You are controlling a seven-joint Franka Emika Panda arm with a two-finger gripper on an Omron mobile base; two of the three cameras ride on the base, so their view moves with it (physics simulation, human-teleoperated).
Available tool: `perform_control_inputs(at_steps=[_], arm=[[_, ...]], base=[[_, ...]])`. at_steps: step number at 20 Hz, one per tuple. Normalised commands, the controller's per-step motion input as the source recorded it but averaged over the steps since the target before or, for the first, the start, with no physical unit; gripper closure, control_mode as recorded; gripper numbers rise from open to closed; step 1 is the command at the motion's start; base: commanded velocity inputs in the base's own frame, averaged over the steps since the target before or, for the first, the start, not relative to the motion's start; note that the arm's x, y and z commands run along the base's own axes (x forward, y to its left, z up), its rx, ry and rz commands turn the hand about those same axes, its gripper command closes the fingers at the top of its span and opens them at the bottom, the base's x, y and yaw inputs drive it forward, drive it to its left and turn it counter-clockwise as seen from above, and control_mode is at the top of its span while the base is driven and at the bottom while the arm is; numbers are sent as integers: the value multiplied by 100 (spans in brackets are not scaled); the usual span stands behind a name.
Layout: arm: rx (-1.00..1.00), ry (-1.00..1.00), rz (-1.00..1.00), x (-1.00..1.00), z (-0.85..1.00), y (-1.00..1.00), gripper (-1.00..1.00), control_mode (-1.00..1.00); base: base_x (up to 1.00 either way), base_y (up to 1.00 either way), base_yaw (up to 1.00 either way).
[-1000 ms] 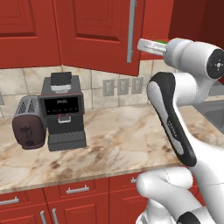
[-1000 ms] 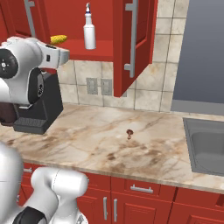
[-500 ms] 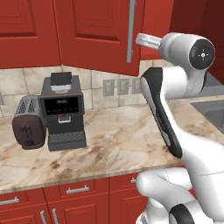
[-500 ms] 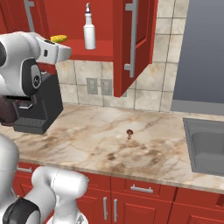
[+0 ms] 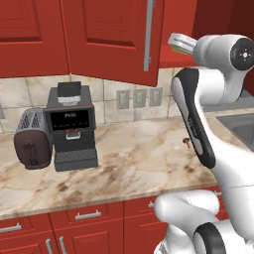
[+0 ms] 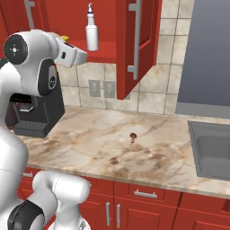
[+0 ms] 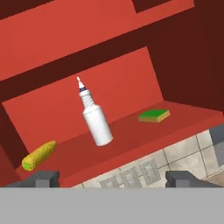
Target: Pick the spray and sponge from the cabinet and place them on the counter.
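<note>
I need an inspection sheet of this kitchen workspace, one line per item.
Surface: counter, one small dark object on it.
Job's things: spray upright and sponge flat, apart, both on the cabinet shelf.
Clutter: corn cob on the same shelf; coffee machine and toaster on the counter.
End effector: open, empty, in front of the shelf.
Cables: nothing seen.
Surroundings: sink, wall outlets.
</note>
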Motion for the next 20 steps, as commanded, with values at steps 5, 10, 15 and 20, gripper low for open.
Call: perform_control_inputs(at_steps=[5, 10, 15, 20], arm=[[0, 24, 8, 15, 0, 0, -100, -100], [2, 13, 17, 9, 13, -6, -100, -100], [6, 0, 8, 2, 4, -14, -100, -100], [10, 0, 3, 11, -8, -4, -100, -100]], base=[[0, 0, 0], [0, 0, 0], [0, 0, 0], [0, 0, 0]])
